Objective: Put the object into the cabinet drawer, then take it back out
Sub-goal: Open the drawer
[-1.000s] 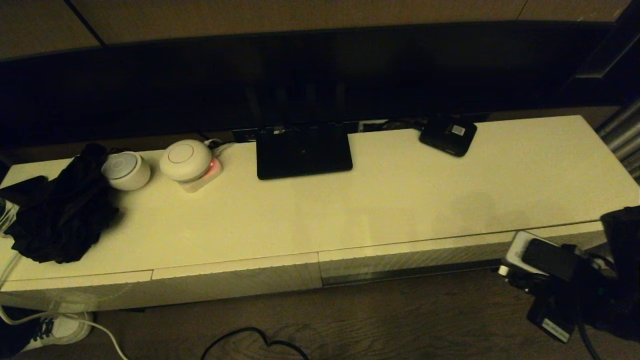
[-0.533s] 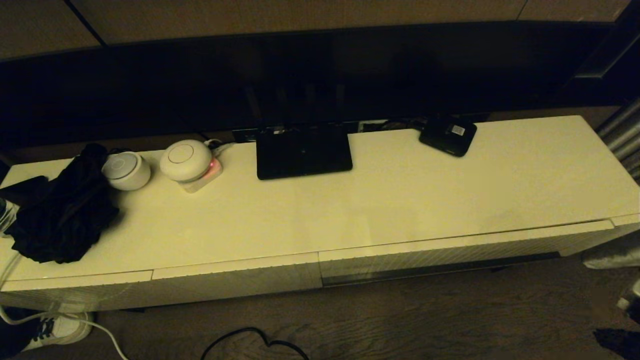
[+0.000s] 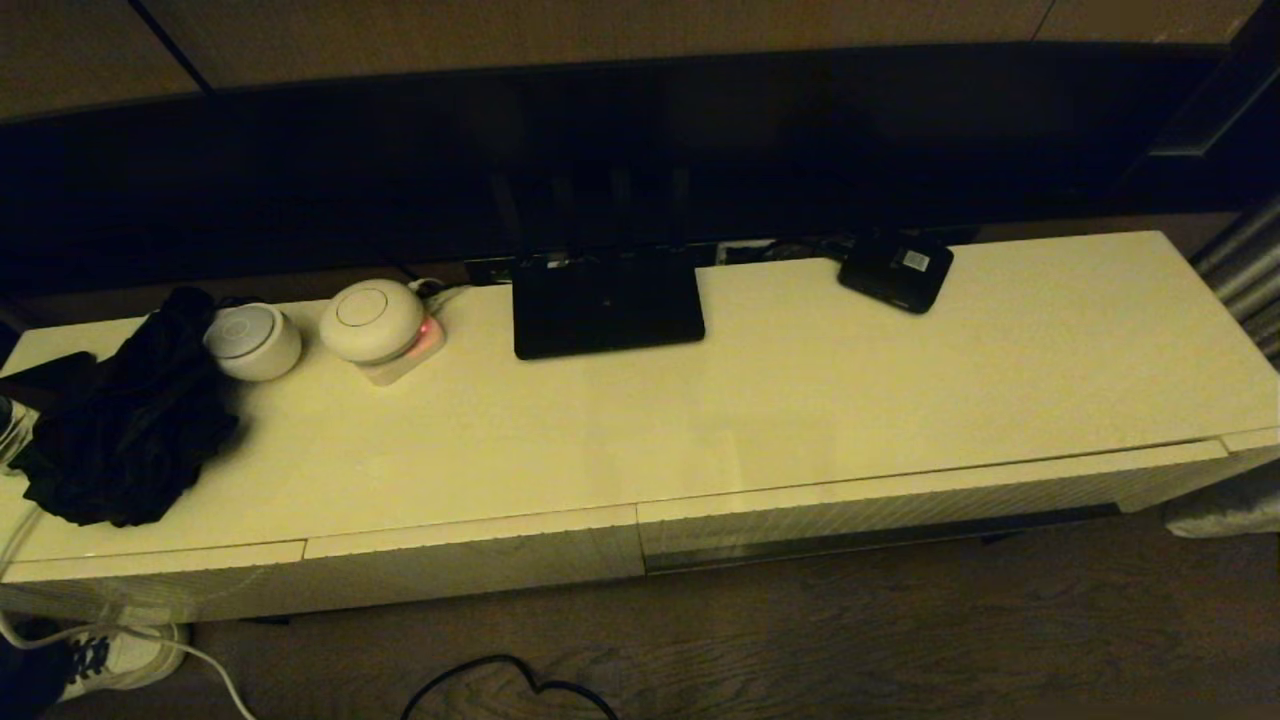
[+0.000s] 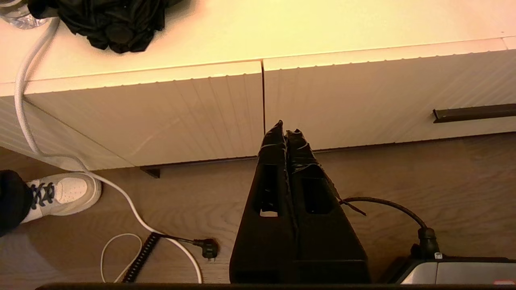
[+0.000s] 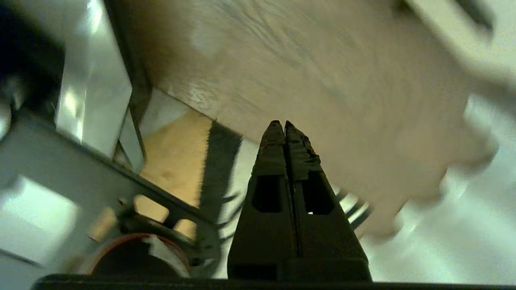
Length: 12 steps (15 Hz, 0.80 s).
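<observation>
While neither arm appears in the head view, both claws are seen in their wrist views. The left claw (image 4: 285,131) is closed tight on nothing, held low over the wooden floor (image 4: 403,177), just before the seam between two ribbed drawer fronts. The right claw (image 5: 281,128) is likewise pressed shut and empty, above blurred floor and metal framework. The cabinet drawer (image 3: 900,505), the wide right-hand one with the dark handle slot (image 4: 473,113), is shut flush with the front. The black divided box cannot be found in any view. On the cabinet top (image 3: 800,400) are set a black router (image 3: 607,300), a small black device with a white label (image 3: 897,270), two round white devices (image 3: 370,320) and a black cloth bundle (image 3: 125,430). A white sneaker (image 4: 64,193) and a white cable (image 4: 121,193) are seen on the floor.
</observation>
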{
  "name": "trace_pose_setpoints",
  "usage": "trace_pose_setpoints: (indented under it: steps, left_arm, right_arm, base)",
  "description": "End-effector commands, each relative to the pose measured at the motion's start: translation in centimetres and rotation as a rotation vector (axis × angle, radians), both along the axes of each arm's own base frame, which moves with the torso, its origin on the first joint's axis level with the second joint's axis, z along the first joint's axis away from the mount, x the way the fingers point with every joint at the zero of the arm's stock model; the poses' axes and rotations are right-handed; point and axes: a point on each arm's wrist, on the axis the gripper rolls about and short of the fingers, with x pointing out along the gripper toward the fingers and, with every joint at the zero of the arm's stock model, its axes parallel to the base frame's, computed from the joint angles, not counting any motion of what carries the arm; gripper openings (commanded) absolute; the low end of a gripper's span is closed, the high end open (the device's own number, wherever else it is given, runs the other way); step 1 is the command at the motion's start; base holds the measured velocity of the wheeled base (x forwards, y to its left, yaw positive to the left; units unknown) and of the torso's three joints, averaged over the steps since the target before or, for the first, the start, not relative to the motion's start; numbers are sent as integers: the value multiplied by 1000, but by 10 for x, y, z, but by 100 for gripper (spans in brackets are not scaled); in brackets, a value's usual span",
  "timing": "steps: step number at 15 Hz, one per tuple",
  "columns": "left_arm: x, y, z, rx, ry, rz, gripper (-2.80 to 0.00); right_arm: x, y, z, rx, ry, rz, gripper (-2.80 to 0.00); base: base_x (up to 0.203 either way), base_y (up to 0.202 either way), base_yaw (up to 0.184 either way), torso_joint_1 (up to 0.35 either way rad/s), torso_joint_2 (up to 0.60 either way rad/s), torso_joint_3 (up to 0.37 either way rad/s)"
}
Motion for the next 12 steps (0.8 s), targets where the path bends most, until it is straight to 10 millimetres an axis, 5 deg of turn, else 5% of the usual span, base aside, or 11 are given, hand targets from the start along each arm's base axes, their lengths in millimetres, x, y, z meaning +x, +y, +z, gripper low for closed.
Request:
trace_pose_setpoints:
  steps: [1,6,12]
  left_arm:
    - [0,0,-1,0,3,1,-280]
    - [0,0,-1,0,3,0,-280]
    - [0,0,-1,0,3,1,-280]
  right_arm:
    - [7,0,-6,-131,26,176,-280]
    - [47,7,-20,-248,135,392,-280]
    - [119,33,-41,-294,82,594,-280]
  base:
    - [0,0,0,0,0,0]
    - [0,0,0,0,0,0]
    - [0,0,0,0,0,0]
